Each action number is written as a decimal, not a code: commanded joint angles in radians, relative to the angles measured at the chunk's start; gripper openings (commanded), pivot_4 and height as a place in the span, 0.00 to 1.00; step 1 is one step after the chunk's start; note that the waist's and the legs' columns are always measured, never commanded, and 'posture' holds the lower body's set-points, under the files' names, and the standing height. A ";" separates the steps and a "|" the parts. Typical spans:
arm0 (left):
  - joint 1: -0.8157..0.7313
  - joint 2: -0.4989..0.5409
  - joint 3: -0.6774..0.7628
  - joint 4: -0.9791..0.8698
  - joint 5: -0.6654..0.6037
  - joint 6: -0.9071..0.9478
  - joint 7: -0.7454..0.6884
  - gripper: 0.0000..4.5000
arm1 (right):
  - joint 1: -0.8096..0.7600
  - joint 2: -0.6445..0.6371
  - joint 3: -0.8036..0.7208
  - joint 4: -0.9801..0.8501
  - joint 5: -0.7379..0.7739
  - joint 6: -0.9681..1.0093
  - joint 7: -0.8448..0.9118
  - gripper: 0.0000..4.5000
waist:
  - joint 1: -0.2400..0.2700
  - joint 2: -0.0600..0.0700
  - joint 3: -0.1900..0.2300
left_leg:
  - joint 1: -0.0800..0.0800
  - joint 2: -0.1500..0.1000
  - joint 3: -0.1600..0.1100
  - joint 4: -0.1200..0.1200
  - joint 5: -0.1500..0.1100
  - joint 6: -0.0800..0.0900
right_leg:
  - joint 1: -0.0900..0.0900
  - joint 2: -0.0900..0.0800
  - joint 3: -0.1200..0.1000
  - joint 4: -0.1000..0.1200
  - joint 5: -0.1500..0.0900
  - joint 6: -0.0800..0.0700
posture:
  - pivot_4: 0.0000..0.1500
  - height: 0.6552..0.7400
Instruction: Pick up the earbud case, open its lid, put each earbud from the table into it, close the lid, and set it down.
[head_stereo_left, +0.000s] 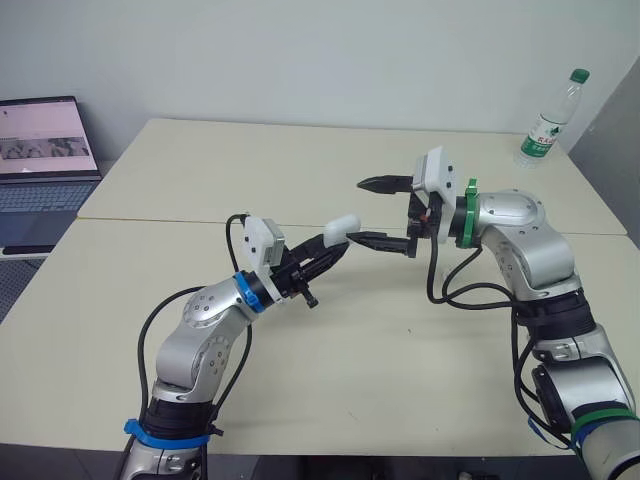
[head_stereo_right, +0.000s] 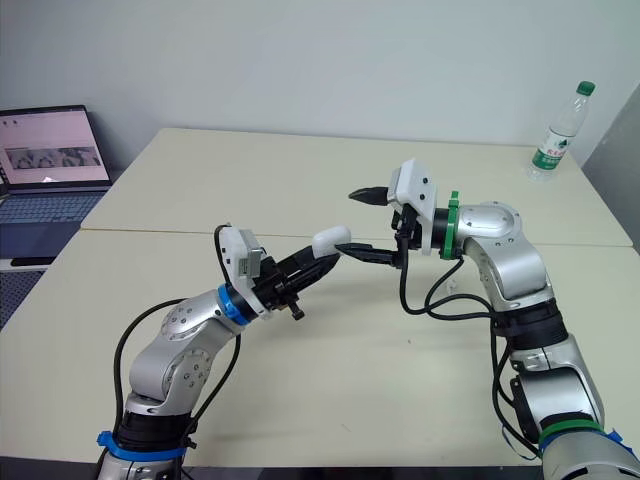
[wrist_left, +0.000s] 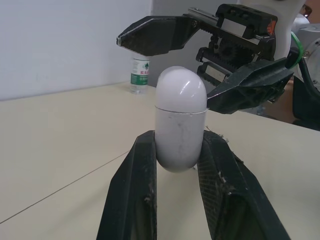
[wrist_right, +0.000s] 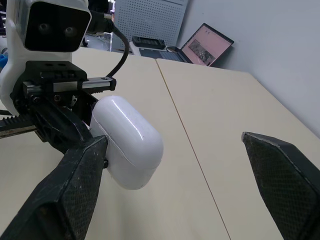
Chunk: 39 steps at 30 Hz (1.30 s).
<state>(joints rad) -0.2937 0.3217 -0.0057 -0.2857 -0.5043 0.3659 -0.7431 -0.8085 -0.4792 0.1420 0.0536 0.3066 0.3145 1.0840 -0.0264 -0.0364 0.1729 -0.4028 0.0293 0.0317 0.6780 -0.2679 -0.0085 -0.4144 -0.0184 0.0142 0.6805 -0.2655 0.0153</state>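
Beige table (head_stereo_left: 300, 180) | left gripper (head_stereo_left: 335, 248) clamps earbud case (head_stereo_left: 343, 228) (lid closed) | right gripper (head_stereo_left: 360, 211) agape beside it

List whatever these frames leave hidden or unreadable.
Inside of the earbud case: lid shut, contents hidden in every view.
Case sides: left wrist view, partly covered by fingers of the left end effector.
Whether the open right end effector touches the case: unclear.
The laptop: cut by left edge, eye views.
The bottle label: too small.
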 joint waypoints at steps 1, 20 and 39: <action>-0.008 0.007 -0.016 -0.063 -0.019 -0.012 -0.018 0.16 | -0.038 0.007 -0.030 0.013 0.009 -0.011 -0.017 0.99 | 0.000 0.000 0.000 | 0.000 0.000 0.000 0.000 0.000 0.000 | 0.000 0.000 0.000 0.000 0.000 0.000 | 1.00 1.00; -0.012 -0.001 0.000 -0.022 0.016 -0.054 0.025 0.16 | -0.023 -0.004 -0.104 -0.043 0.154 0.196 -0.034 0.99 | 0.000 0.000 0.000 | 0.001 0.000 0.000 -0.001 0.000 0.000 | 0.001 0.000 0.000 0.000 0.000 0.000 | 1.00 1.00; 0.141 -0.071 0.047 -0.076 0.167 -0.215 0.283 0.16 | 0.534 0.008 -0.240 -0.241 -0.106 0.285 -0.689 0.99 | -0.001 0.000 0.000 | 0.003 0.000 0.001 -0.002 0.000 0.000 | 0.003 0.000 0.001 -0.001 0.000 0.000 | 1.00 1.00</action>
<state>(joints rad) -0.1528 0.2574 0.0371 -0.3135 -0.3379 0.1697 -0.4717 -0.2727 -0.4846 -0.0745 -0.1230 0.2139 0.6179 0.4486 -0.0276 -0.0360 0.1729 -0.3999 0.0301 0.0323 0.6765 -0.2681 -0.0082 -0.4111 -0.0176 0.0154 0.6792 -0.2660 0.0158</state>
